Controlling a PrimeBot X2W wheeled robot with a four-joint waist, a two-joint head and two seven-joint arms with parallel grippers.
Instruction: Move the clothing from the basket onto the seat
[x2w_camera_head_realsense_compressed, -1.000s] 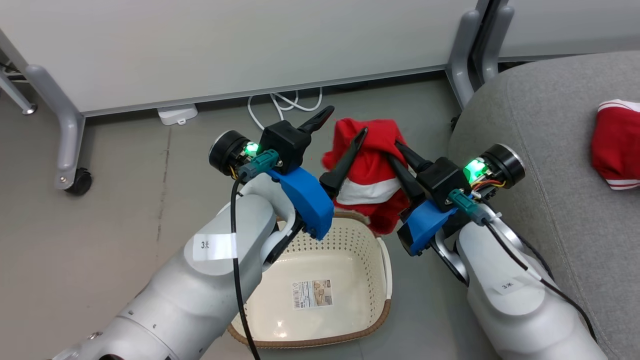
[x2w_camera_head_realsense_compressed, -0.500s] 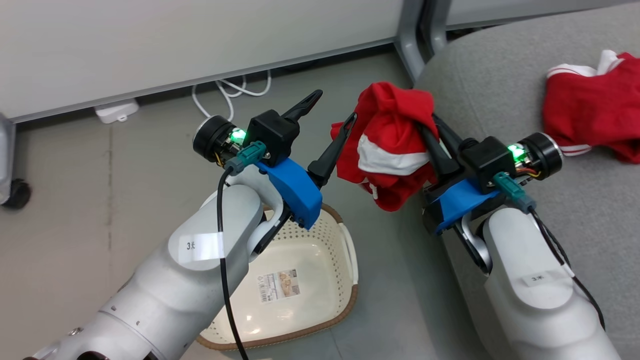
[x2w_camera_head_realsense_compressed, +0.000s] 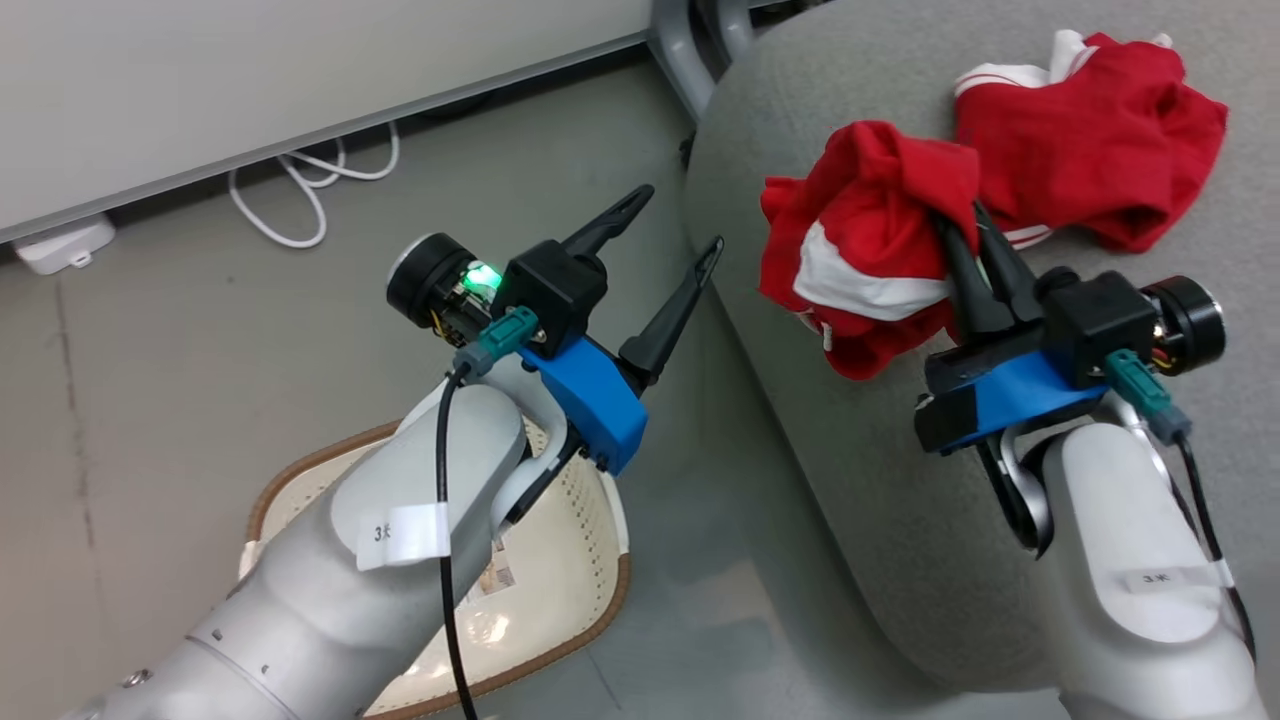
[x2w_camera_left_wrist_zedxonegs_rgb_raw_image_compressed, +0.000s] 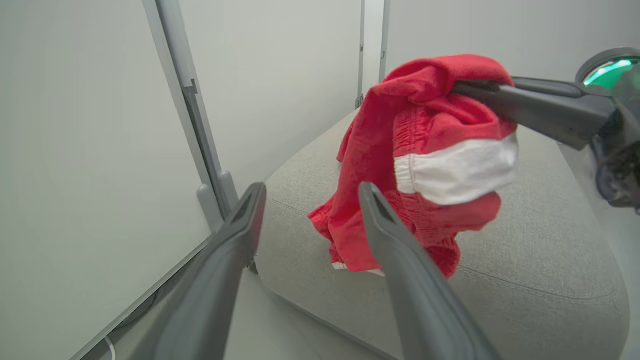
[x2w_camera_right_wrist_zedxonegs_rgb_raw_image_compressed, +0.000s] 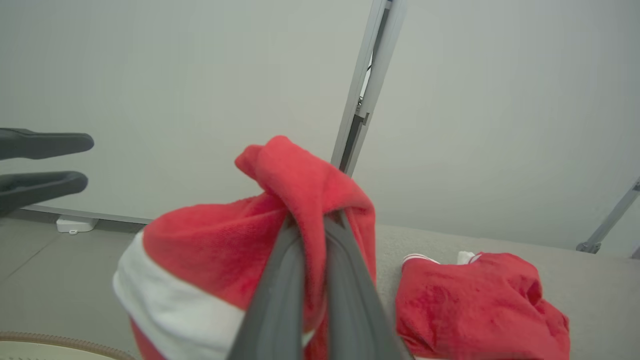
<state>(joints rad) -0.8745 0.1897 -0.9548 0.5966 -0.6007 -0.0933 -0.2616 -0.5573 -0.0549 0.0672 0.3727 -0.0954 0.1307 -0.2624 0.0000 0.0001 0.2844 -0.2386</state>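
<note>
Where the right hand (x2w_camera_head_realsense_compressed: 965, 240) pinches a fold between its closed fingers, the first garment (x2w_camera_head_realsense_compressed: 860, 240) hangs bunched over the seat (x2w_camera_head_realsense_compressed: 850, 480), near the seat's left edge. The second garment (x2w_camera_head_realsense_compressed: 1090, 150) lies crumpled on the seat just beyond it, toward the far edge. The left hand (x2w_camera_head_realsense_compressed: 680, 218) is spread wide and holds nothing, above the floor (x2w_camera_head_realsense_compressed: 200, 350) beside the seat's left edge. The basket (x2w_camera_head_realsense_compressed: 618, 600) stands on the floor beneath the left forearm.
</note>
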